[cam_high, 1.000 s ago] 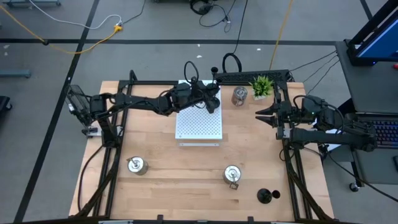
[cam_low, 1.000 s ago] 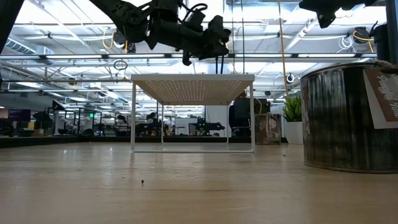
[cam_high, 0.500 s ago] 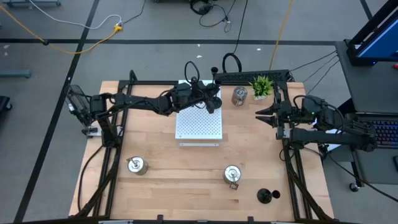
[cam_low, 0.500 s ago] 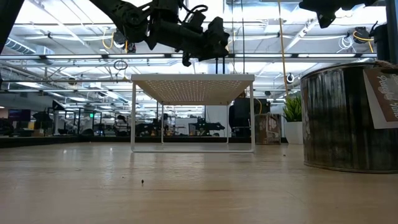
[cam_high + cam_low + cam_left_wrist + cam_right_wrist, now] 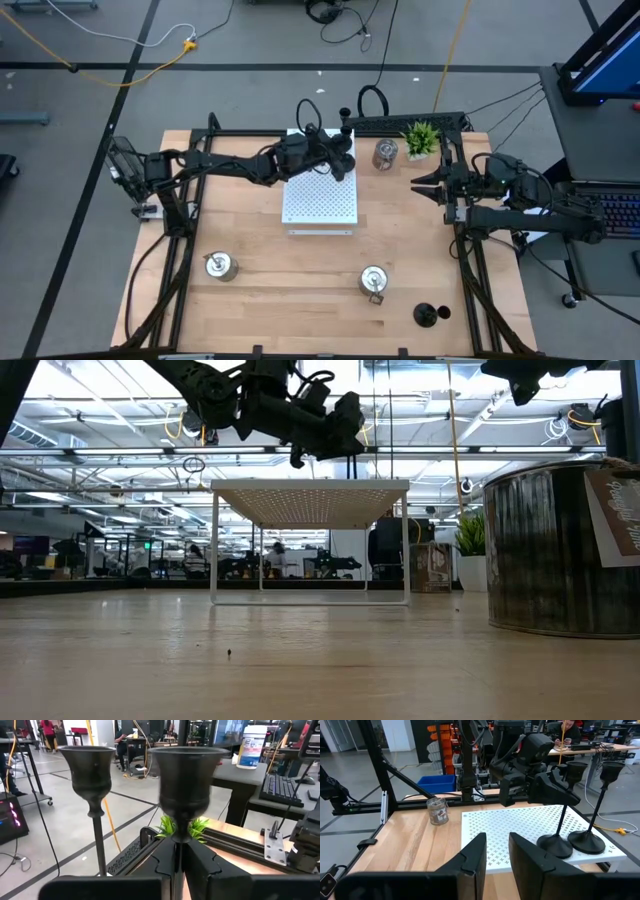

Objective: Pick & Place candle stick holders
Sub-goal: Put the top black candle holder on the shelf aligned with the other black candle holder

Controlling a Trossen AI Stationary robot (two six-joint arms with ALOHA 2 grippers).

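Two black candle stick holders stand on the white perforated board (image 5: 320, 195), at its far right corner. My left gripper (image 5: 177, 842) reaches level over the board and is shut on one holder (image 5: 564, 815). The other holder (image 5: 596, 807) stands free beside it on its round base (image 5: 587, 842). Squat silver holders sit at the near left (image 5: 220, 266), near middle (image 5: 374, 281) and far side (image 5: 385, 154). Another black holder (image 5: 432, 315) stands at the near right. My right gripper (image 5: 418, 185) waits open at the table's right side. My left gripper pinches the black holder's thin stem (image 5: 176, 845) between its two fingers, just under the cup (image 5: 185, 775). The fingers come level from the table's left and lie across the stem. The holder stands upright, and its round base (image 5: 555, 845) looks to be on the board.
A small green plant (image 5: 421, 138) stands at the far right beside the silver holder. The board is a raised shelf on thin legs (image 5: 214, 550). Bare wood lies between the board and the table's near edge.
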